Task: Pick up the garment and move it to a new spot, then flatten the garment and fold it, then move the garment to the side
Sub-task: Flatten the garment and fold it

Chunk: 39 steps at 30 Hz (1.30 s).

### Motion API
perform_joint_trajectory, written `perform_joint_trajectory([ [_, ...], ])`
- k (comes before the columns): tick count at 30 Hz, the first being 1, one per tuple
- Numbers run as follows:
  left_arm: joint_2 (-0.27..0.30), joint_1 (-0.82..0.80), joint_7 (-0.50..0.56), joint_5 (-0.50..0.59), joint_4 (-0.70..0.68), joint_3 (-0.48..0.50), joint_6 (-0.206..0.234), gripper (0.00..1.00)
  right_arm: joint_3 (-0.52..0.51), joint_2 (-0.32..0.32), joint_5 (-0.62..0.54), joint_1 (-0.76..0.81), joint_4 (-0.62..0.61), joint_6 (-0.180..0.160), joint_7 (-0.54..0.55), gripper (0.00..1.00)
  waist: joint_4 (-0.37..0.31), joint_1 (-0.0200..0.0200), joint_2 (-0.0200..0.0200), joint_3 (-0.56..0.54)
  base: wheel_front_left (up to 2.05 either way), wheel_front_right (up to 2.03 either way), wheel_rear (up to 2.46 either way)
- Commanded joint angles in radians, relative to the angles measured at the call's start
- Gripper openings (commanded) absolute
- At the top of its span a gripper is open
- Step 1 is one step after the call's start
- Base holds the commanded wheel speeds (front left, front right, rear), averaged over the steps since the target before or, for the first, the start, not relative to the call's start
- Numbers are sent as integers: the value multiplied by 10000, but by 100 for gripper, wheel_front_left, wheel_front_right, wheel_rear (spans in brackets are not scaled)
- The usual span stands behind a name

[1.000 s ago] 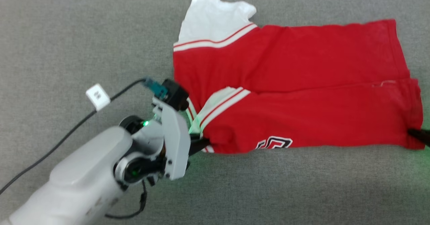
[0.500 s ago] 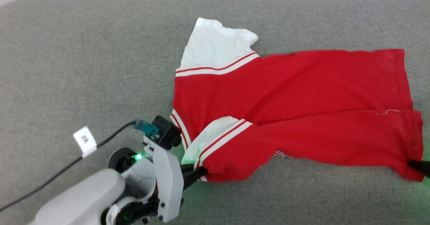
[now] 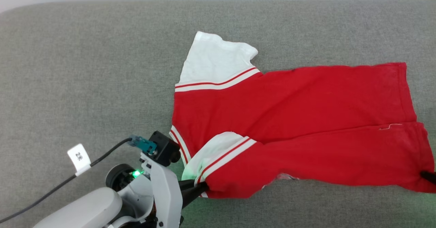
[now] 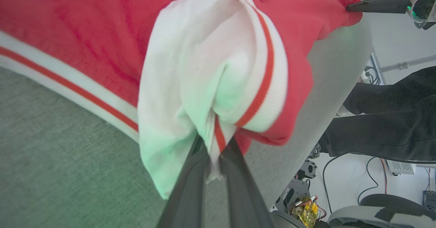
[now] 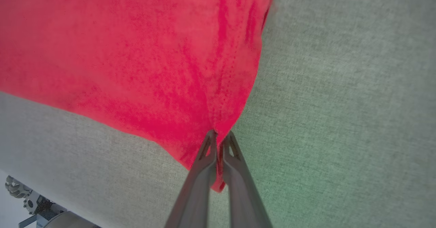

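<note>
Head view, grey surface [image 3: 85, 67]: woven fabric top that runs from edge to edge and carries the shirt.
Garment [image 3: 289, 105]: red jersey lying sideways, right of centre on the grey surface. Its collar end points left and its hem right, and the near long edge is doubled over onto the body.
Person [image 4: 391, 119]: legs in dark trousers beside the surface, seen past the shirt in the left wrist view.
Far sleeve [image 3: 214, 61]: white, spread flat beyond its red-and-white trim.
Near sleeve [image 3: 211, 153]: white, bunched and folded onto the red body.
Left gripper [image 3: 201, 188]: fingers pinched together on the near sleeve's striped trim, at the shirt's near-left corner.
Right gripper [image 5: 218, 136]: fingers clamped on the red hem corner at the near right.
Cable [image 3: 51, 194]: black, trailing from the left wrist over the surface.
Tag [image 3: 79, 157]: small white label clipped on the cable.
</note>
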Motion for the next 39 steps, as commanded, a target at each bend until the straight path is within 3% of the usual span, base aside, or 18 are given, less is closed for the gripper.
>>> perform_joint_trajectory([
  [1, 45, 147, -61, -36, -43, 35, 48, 0, -113, 40, -96, 146, 91, -12, -15, 0, 11, 0, 0, -51, 0, 0, 0],
  [2, 51, 177, -95, -13, -48, 43, 54, 16, -181, 92, -191, 137, 141, -12, -110, 17, 16, 0, 0, -82, 0, 0, 0],
  [3, 54, 193, -179, 38, -64, 48, 34, 40, -264, 160, -209, 150, 217, -12, -187, 43, 27, 0, 0, -121, 0, 0, 0],
  [4, 54, 219, -299, 66, -93, 98, 35, 47, -334, 208, -237, 171, 274, -12, -237, 80, 39, 0, 0, -161, 0, 0, 0],
  [5, 60, 269, -433, 44, -137, 162, 48, 92, -424, 252, -229, 187, 289, -12, -328, 100, 47, 0, 0, -208, 0, 0, 0],
  [6, 100, 348, -554, 3, -197, 215, 56, 100, -550, 297, -203, 203, 302, -12, -436, 100, 53, 0, 0, -254, 0, 0, 0],
  [13, 812, 930, -1772, -391, -998, 1154, 213, 100, -1576, 256, -59, 591, -19, -12, -1308, 100, 71, 0, 0, -596, 0, 0, 0],
  [19, 1188, 584, -2913, 158, -706, 1981, 387, 100, -2402, 901, -872, 384, -221, -12, -2787, 100, 22, 0, 0, -710, 0, 0, 0],
  [25, 510, -781, -3433, 992, 941, 2291, 206, 100, -2920, 2354, -2511, -146, -130, -12, -4190, 100, -318, 0, 0, -495, 0, 0, 0],
  [31, -325, -2744, -3584, 1891, 3306, 2320, -81, 100, -3517, 4139, -4111, -668, -244, -12, -5689, 100, -1120, 0, 0, 5, 0, 0, 0],
  [39, -1060, -4885, -2319, 2233, 6292, 1787, -1122, 100, -3838, 5755, -5477, -823, -367, -12, -6928, 100, -2223, 0, 0, 609, 0, 0, 0],
])
